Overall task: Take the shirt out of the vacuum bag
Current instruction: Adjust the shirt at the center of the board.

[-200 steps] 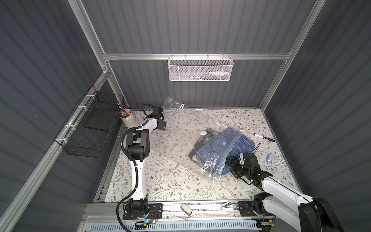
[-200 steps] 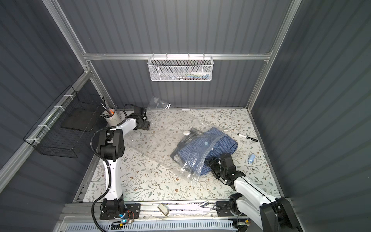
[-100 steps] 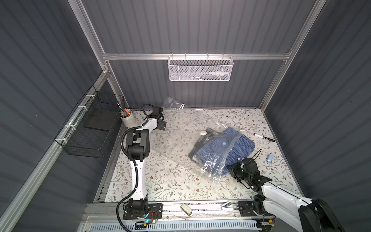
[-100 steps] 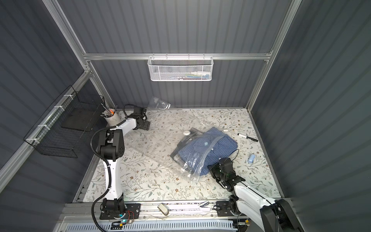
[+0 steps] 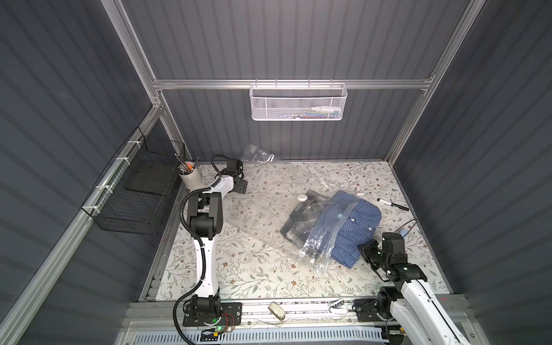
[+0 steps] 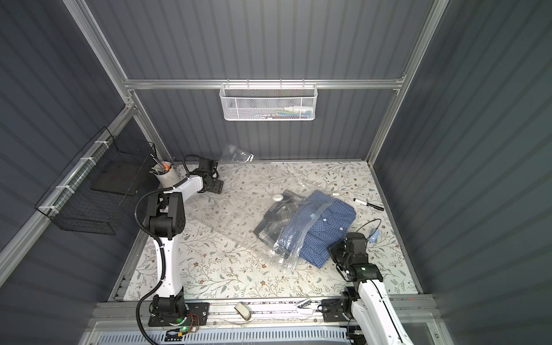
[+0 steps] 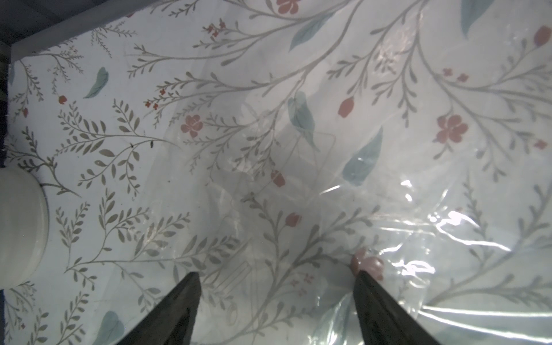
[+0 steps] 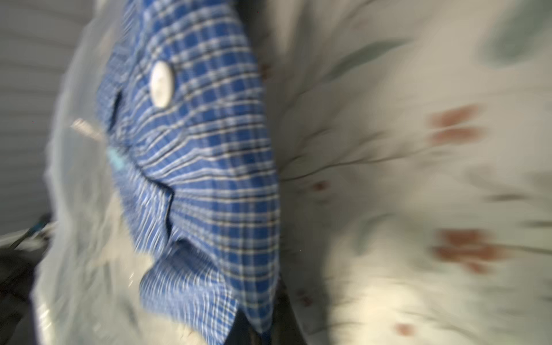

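Right gripper (image 5: 366, 251) is pressed together on the near corner of the blue checked shirt (image 5: 355, 227), as far as the blurred wrist view shows. From it the shirt runs away toward the vacuum bag (image 5: 316, 248): the half nearest the gripper lies bare outside the mouth, the far half under clear film, so I judge extraction about midway, more outward pull needed. Left gripper (image 7: 276, 276) stands spread and empty over the bag's flat far end, well apart from the shirt; a grey checked shirt (image 5: 301, 215) lies in the bag beyond the blue one.
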`<state>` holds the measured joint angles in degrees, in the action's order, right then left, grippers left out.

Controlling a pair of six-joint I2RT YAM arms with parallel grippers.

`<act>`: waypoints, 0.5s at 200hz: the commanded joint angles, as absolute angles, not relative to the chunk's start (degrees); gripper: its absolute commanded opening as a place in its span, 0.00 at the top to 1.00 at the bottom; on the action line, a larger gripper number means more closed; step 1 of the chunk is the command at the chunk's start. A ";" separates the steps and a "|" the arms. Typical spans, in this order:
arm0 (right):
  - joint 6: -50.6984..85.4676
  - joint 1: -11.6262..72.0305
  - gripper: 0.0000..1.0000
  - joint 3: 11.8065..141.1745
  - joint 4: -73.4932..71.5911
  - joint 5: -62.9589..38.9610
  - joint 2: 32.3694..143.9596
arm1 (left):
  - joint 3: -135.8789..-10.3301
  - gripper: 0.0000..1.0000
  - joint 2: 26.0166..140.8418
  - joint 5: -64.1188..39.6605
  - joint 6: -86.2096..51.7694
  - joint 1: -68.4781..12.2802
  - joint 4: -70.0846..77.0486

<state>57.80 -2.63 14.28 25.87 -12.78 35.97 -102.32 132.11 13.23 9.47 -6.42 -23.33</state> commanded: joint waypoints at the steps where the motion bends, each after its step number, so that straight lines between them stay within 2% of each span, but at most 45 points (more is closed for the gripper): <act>1: 50.30 -5.94 1.00 16.60 36.34 -13.76 38.80 | -99.34 0.18 138.57 14.49 11.29 -5.41 -33.84; 35: 48.37 -8.44 1.00 23.63 42.95 -5.19 42.85 | -99.39 0.18 138.59 14.48 11.25 -5.43 -33.91; 64: 50.15 -12.94 1.00 26.37 48.77 -3.71 40.63 | -99.57 0.18 138.78 14.42 11.32 -5.36 -34.00; 79: 53.65 -12.94 0.89 27.39 53.67 -2.64 40.95 | -99.58 0.18 138.87 14.41 11.16 -5.36 -34.10; 92: 56.07 -12.88 0.86 26.74 56.12 -2.98 39.70 | -99.47 0.18 138.86 14.32 11.02 -5.27 -34.19; 100: 56.67 -12.91 0.74 26.49 56.65 -1.63 37.92 | -99.49 0.18 138.97 14.29 11.02 -5.27 -34.19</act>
<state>52.64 -12.67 26.65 47.59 -5.76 40.47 -102.45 132.18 13.23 9.45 -6.37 -23.33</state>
